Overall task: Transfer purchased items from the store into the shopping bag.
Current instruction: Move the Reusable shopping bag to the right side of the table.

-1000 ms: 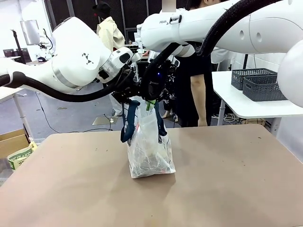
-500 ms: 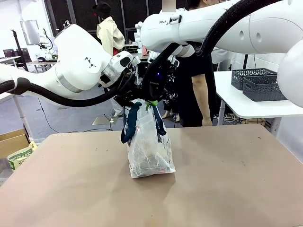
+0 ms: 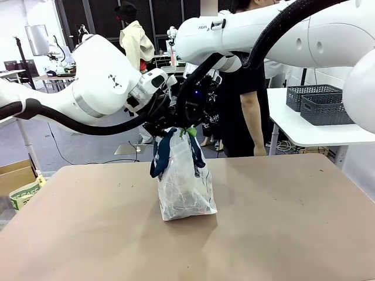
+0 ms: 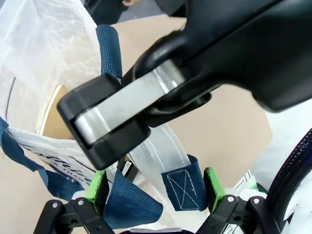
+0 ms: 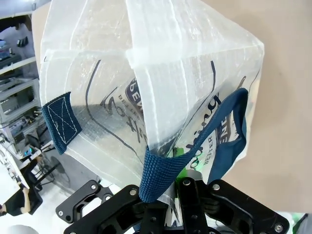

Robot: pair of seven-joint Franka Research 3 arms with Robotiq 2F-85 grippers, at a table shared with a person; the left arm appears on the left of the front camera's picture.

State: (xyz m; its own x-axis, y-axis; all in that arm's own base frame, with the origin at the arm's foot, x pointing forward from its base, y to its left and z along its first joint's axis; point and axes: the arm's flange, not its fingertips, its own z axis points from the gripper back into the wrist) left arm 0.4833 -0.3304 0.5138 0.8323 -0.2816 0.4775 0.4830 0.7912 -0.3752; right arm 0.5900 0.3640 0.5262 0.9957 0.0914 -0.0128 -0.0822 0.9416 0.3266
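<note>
The shopping bag [image 3: 183, 190] stands upright mid-table, translucent with navy strap handles and some red showing through near its bottom. My right gripper [image 3: 188, 129] reaches down from the upper right and is shut on the bag's top rim and one navy strap [image 5: 158, 173]; the oval logo [image 5: 134, 105] faces its camera. Coming in from the left, my left gripper [image 3: 166, 130] stands open at the bag's top, its green pads [image 4: 100, 186] on either side of the other navy strap [image 4: 181, 187] without pinching it. A brown cardboard edge [image 4: 51, 113], one of the purchased items, shows inside the bag.
A person [image 3: 240, 111] stands beyond the far edge of the brown table [image 3: 281, 222]. Two dark grey mesh baskets [image 3: 319, 100] sit on a white side table at the right. A cardboard box [image 3: 17, 175] lies on the floor at the left.
My left arm has shifted right and slightly down toward the bag's top, and the left strap has bunched up higher. The right gripper and the bag have stayed put.
</note>
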